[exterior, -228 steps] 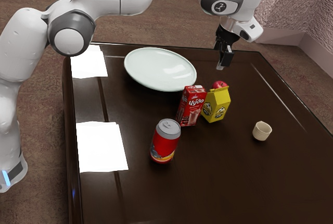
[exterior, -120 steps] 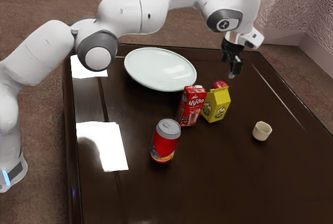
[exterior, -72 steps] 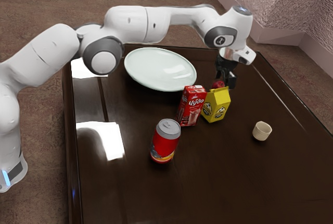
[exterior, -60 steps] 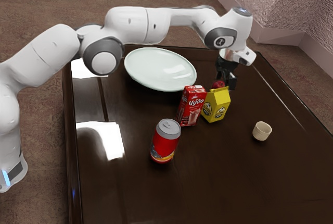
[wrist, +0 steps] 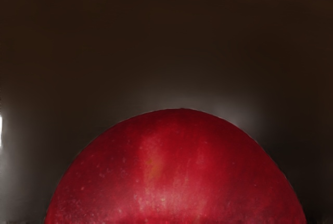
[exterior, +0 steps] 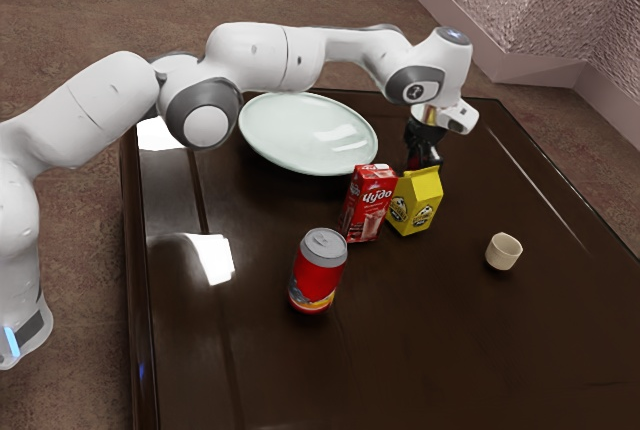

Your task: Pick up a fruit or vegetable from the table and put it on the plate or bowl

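Note:
A red apple (wrist: 177, 172) looms large and close right under my hand in the wrist view, resting on the dark table. In the exterior view my gripper (exterior: 422, 155) has come down just behind the yellow carton (exterior: 416, 200), at the spot where the apple lies, and the hand and carton hide the apple there. A pale green plate (exterior: 300, 135) lies bare on the table toward the exterior view's left of the gripper, a short way off.
A red-and-white carton (exterior: 366, 202) stands against the yellow one. A red can (exterior: 317, 270) stands nearer the front, and a small beige cup (exterior: 503, 250) sits toward the exterior view's right. The dark table (exterior: 450, 350) has raised edges.
My arm has swung down from above the table's back edge. The gripper has dropped onto the apple behind the yellow carton, which showed earlier and is now covered.

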Action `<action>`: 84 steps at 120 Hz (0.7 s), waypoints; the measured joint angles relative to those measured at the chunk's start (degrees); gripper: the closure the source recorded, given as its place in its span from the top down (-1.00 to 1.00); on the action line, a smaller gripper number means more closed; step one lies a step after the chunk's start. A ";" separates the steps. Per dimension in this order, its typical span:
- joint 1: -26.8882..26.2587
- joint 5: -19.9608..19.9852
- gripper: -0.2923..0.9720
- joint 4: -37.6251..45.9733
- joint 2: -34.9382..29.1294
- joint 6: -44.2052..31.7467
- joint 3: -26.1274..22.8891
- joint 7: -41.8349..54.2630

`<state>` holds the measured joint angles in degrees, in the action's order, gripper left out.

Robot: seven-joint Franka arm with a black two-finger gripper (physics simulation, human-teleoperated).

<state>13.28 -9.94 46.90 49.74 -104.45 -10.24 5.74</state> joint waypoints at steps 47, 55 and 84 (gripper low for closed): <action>-10.06 -5.37 0.04 16.05 -28.32 6.23 15.16 -0.60; -9.07 -1.88 0.03 21.59 -29.53 7.31 21.46 -0.45; -5.41 10.00 0.17 36.95 -29.51 7.21 26.62 0.12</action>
<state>7.87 0.05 83.84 20.23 -97.24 16.38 5.86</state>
